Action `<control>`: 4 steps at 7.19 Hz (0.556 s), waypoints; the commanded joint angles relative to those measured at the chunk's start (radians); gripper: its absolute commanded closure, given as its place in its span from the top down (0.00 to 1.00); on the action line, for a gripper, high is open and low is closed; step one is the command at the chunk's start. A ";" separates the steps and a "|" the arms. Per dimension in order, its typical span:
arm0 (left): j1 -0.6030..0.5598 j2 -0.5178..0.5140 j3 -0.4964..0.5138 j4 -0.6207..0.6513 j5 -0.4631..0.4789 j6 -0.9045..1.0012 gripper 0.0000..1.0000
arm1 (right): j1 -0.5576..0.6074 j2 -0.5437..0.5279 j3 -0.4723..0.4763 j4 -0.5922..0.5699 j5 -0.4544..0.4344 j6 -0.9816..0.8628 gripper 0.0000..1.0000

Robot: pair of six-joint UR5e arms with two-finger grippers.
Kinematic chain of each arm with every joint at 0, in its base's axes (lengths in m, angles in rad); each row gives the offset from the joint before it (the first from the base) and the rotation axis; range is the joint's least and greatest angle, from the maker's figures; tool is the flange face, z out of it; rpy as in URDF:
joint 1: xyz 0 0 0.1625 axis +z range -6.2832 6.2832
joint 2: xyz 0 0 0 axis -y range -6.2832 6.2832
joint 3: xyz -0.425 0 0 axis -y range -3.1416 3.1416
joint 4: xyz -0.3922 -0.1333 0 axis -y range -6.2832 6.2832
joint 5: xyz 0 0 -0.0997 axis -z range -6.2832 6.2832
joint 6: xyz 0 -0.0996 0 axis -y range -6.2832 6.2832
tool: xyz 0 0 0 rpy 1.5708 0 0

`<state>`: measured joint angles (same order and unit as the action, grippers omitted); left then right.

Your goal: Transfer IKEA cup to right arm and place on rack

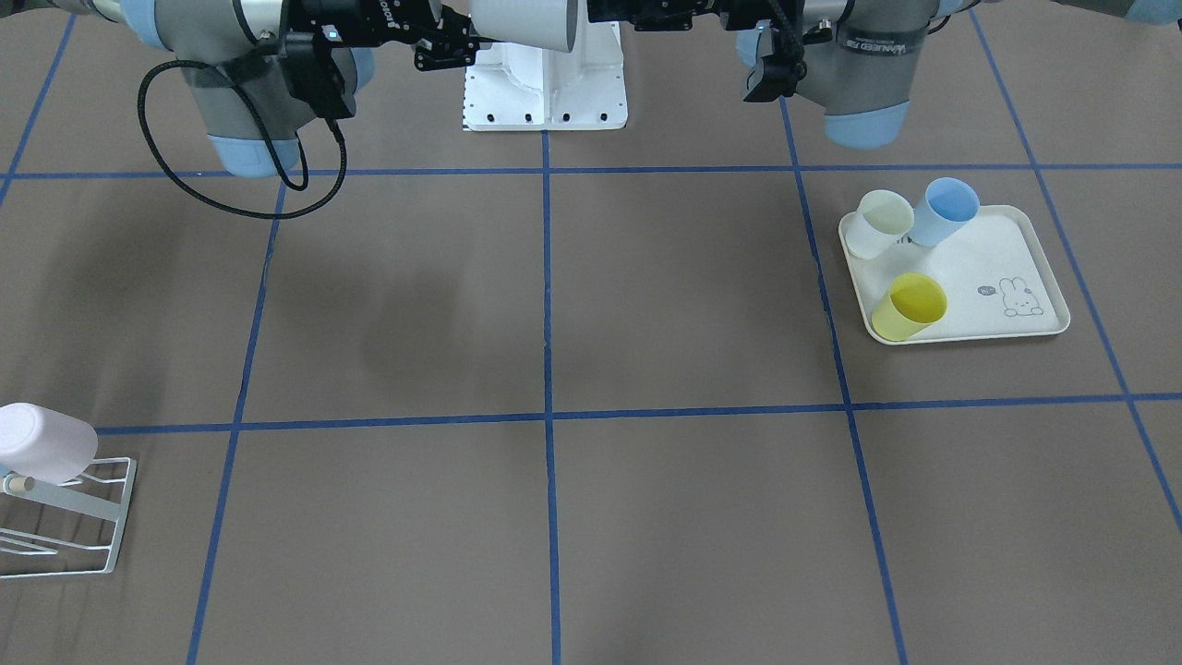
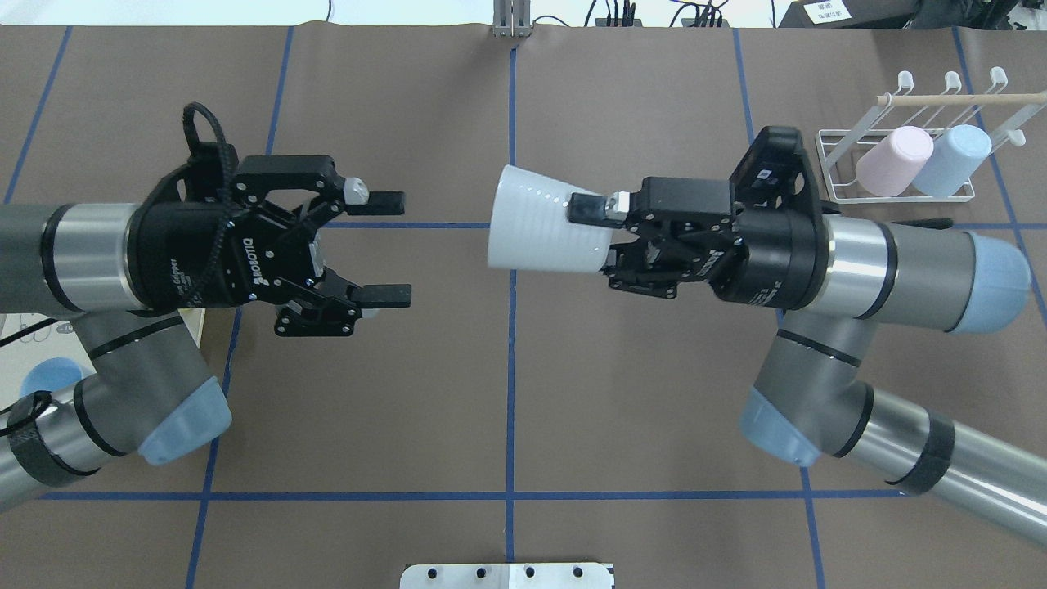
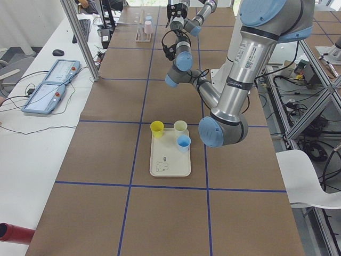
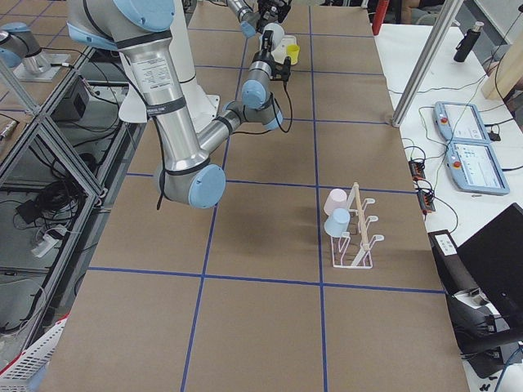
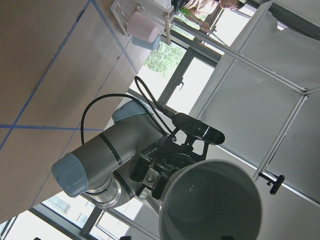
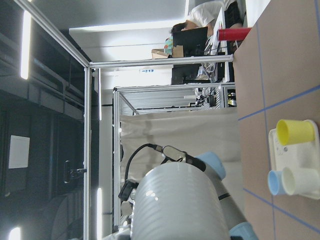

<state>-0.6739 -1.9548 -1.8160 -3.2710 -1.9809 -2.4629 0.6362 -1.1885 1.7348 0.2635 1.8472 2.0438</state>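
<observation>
Grip on the white ribbed cup (image 2: 540, 221) is the right gripper's (image 2: 593, 236) alone: its two fingers are closed on the narrow base end. One finger (image 2: 590, 208) shows against the cup's wall and the other is mostly hidden behind the cup. The cup lies on its side in the air above the middle of the table (image 2: 409, 409), its open mouth turned toward the left gripper (image 2: 397, 245). That gripper's jaws stand spread wide and hold nothing (its wrist camera looks straight into the cup's hollow); its fingertips stop short of the rim, near it but not touching. The rack (image 2: 941, 98) stands at the table's far right corner, well apart from the held cup, with a pink cup (image 2: 894, 159) and a pale blue cup (image 2: 953, 159) leaning on it side by side. Toward the table's left end sits a cream tray (image 1: 997, 268) carrying three more cups.
</observation>
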 commanded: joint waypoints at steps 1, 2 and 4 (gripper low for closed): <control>-0.047 0.098 0.026 0.010 -0.001 0.196 1.00 | 0.185 -0.083 -0.023 -0.132 0.127 -0.114 0.00; -0.050 0.144 0.033 0.019 0.001 0.238 1.00 | 0.312 -0.132 -0.008 -0.270 0.262 -0.211 0.00; -0.100 0.160 0.079 0.048 0.001 0.274 1.00 | 0.543 -0.241 -0.008 -0.405 0.406 -0.412 0.00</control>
<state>-0.7445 -1.8069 -1.7638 -3.2429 -1.9806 -2.2130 1.0427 -1.3672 1.7254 -0.0381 2.1661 1.7569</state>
